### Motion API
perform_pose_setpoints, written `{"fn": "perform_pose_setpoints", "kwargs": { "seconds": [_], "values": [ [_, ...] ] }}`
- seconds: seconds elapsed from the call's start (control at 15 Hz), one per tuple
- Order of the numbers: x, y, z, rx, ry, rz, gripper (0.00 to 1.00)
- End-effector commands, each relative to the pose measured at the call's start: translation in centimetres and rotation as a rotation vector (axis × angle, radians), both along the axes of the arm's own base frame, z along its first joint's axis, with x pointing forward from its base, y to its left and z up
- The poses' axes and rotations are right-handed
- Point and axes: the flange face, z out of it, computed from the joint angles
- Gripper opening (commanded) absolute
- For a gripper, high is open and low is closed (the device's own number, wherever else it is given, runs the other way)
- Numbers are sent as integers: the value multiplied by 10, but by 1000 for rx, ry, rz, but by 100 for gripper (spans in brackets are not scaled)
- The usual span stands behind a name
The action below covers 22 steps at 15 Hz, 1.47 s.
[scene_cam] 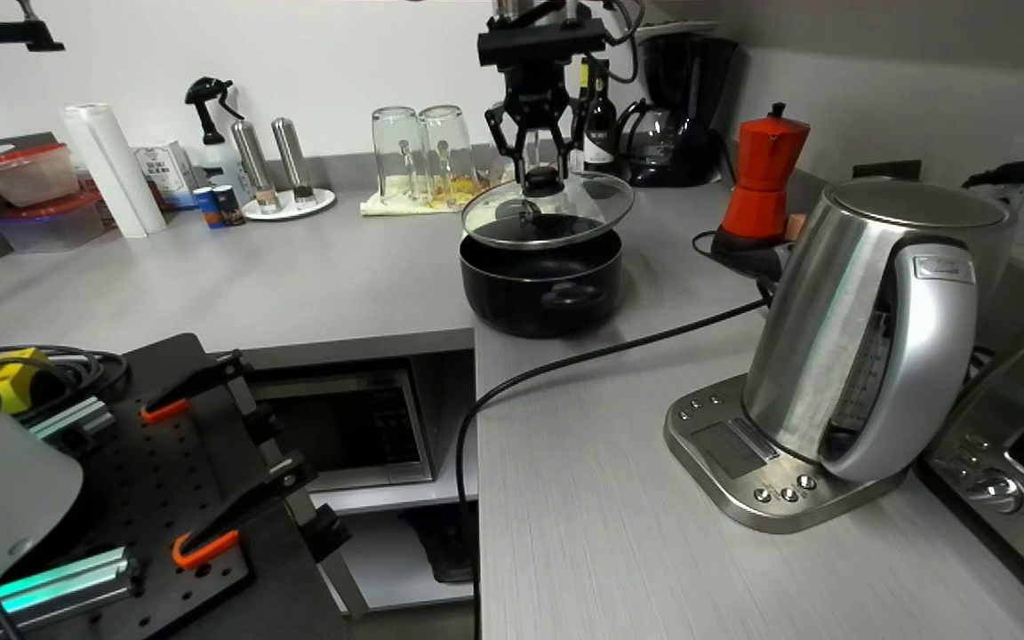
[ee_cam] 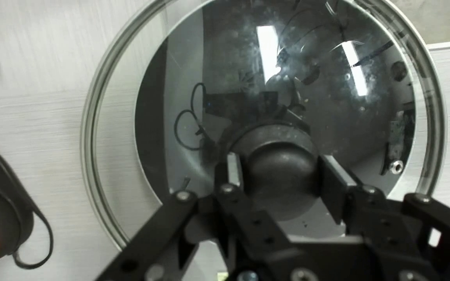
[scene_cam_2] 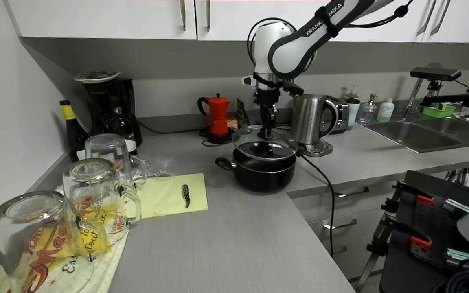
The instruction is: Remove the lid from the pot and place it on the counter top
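Observation:
The lid, a see-through glass disc with a metal rim, shows in both exterior views [scene_cam: 499,218] [scene_cam_2: 246,142] and fills much of the wrist view [ee_cam: 225,78]. My gripper, also in all views [scene_cam: 541,169] [scene_cam_2: 266,132] [ee_cam: 281,175], points down with its fingers on both sides of the black knob [ee_cam: 281,168], shut on it. The lid hangs a little above the black pot [scene_cam: 521,293] [scene_cam_2: 263,179], slightly tilted, and the pot's dark inside shows under its front edge. The pot stands on the grey counter top [scene_cam: 343,267] [scene_cam_2: 218,244] near its inner corner.
Glass mugs [scene_cam: 401,151] [scene_cam_2: 92,187] stand upside down on a cloth. A steel kettle [scene_cam: 805,329], red moka pot [scene_cam: 763,169] and coffee maker [scene_cam: 676,116] stand nearby. A black cable [scene_cam: 583,356] runs past the pot. A yellow cloth [scene_cam_2: 169,195] lies beside the mugs.

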Motion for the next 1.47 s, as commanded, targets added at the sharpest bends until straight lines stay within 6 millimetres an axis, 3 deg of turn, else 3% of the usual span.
{"fn": "perform_pose_setpoints", "kwargs": {
  "seconds": [0.0, 0.2, 0.53, 0.93, 1.4],
  "values": [
    [-22, 10, 47, -66, -68, 45, 25],
    [-26, 29, 64, -102, -75, 123, 25],
    [-40, 83, 66, -150, -80, 296, 25],
    [-75, 155, 47, -172, -47, 544, 25],
    [-125, 212, 10, -216, 17, 773, 25]
  ]
}}
